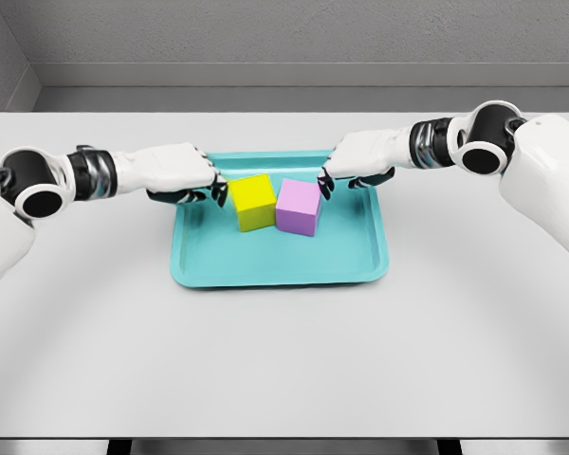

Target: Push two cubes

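On the white table (284,360) sits a teal tray (266,270), and inside it, toward the back half, stand a yellow cube (253,202) and a pink cube (299,208), side by side and touching along one edge. The left hand (175,172) reaches over the tray's left rim, its fingers (216,190) curled downward and holding nothing, the dark tips right at the yellow cube's left face. The right hand (360,158) comes over the tray's back right part, fingers likewise bent down and grasping nothing, tips just at the pink cube's upper right corner. Both cubes lie between the two hands.
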### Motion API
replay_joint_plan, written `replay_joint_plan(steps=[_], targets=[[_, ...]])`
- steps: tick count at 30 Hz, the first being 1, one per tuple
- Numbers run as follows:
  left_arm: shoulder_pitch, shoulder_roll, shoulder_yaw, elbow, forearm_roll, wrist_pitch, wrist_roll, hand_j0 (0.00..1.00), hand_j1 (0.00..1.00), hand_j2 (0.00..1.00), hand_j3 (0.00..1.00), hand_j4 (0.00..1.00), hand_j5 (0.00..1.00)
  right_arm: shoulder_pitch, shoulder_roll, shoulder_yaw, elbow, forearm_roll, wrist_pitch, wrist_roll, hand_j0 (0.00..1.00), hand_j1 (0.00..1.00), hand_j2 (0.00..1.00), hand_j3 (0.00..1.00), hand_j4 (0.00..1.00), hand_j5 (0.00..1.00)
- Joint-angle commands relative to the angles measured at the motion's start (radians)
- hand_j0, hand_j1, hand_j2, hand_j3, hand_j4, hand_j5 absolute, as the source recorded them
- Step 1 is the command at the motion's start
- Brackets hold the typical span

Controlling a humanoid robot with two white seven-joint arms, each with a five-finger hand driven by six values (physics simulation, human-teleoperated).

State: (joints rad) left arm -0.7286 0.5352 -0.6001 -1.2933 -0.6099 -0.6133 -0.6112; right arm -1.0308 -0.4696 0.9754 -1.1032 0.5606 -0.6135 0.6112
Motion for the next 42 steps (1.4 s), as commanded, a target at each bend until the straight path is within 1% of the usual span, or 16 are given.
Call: replay_joint_plan(steps=[1,3,10,13,17,22,23,25,26,27,29,35,38,42], targets=[[0.000,0.022,0.010,0.002,0.007,0.002,0.000,0.57,0.57,0.57,0.57,0.57,0.57,-0.002,0.006,-0.001,-0.001,-0.007,0.003,0.000,0.58,0.58,0.58,0.58,0.58,0.58],[0.000,0.026,0.020,0.014,0.007,0.002,0.000,0.59,0.59,0.59,0.59,0.59,0.59,-0.005,0.009,-0.001,-0.001,-0.007,0.003,0.000,0.58,0.58,0.58,0.58,0.58,0.58],[0.000,0.022,0.020,0.019,0.006,0.002,0.000,0.59,0.59,0.59,0.59,0.59,0.59,-0.009,0.011,-0.001,-0.003,-0.007,0.003,0.000,0.58,0.58,0.58,0.58,0.58,0.58],[0.000,0.017,0.019,0.022,0.006,0.002,0.000,0.59,0.59,0.59,0.59,0.59,0.59,-0.009,-0.001,-0.003,0.000,-0.005,0.003,0.000,0.58,0.58,0.58,0.58,0.58,0.58],[0.000,0.017,0.020,0.023,0.006,0.002,0.000,0.59,0.59,0.59,0.59,0.59,0.59,-0.005,-0.037,-0.006,0.003,-0.004,0.003,0.000,0.58,0.58,0.58,0.58,0.58,0.58],[0.000,0.017,0.020,0.025,0.004,0.002,0.000,0.58,0.58,0.58,0.58,0.58,0.58,0.017,-0.034,0.000,0.002,-0.004,0.003,0.000,0.58,0.58,0.58,0.58,0.58,0.58],[0.000,0.022,0.020,0.034,0.004,0.002,0.000,0.58,0.58,0.58,0.58,0.58,0.58,0.029,-0.035,0.003,-0.004,-0.004,0.003,0.000,0.58,0.58,0.58,0.58,0.58,0.58],[0.000,0.017,0.020,0.051,0.004,0.002,0.000,0.58,0.58,0.58,0.58,0.58,0.58,0.037,-0.066,0.003,-0.081,-0.005,0.003,0.000,0.58,0.58,0.58,0.58,0.58,0.58],[0.000,0.015,0.020,0.055,0.004,0.002,0.000,0.58,0.58,0.58,0.58,0.58,0.58,0.037,-0.069,0.003,-0.110,-0.005,0.003,0.000,0.58,0.58,0.58,0.58,0.58,0.58],[-0.002,0.015,0.020,0.057,0.004,0.002,0.000,0.58,0.58,0.58,0.58,0.58,0.58,0.040,-0.075,0.003,-0.124,-0.005,0.003,0.000,0.58,0.58,0.58,0.58,0.58,0.58],[-0.005,0.015,0.020,0.060,0.006,0.002,0.000,0.58,0.58,0.58,0.58,0.58,0.58,0.040,-0.075,0.005,-0.129,-0.008,0.003,0.000,0.58,0.58,0.58,0.58,0.58,0.58],[-0.006,0.012,0.023,0.065,0.004,0.002,0.000,0.58,0.58,0.58,0.58,0.58,0.58,0.037,-0.049,0.005,-0.115,-0.001,0.003,0.000,0.58,0.58,0.58,0.58,0.58,0.58],[-0.009,0.009,0.023,0.063,0.005,0.002,0.000,0.58,0.58,0.58,0.58,0.58,0.58,0.034,-0.032,0.006,-0.076,0.001,0.003,0.000,0.57,0.57,0.57,0.57,0.57,0.57],[-0.012,0.003,0.023,0.065,0.004,0.002,0.000,0.58,0.58,0.58,0.58,0.58,0.58,0.028,-0.023,0.006,-0.061,0.002,0.003,0.000,0.57,0.57,0.57,0.57,0.57,0.57]])
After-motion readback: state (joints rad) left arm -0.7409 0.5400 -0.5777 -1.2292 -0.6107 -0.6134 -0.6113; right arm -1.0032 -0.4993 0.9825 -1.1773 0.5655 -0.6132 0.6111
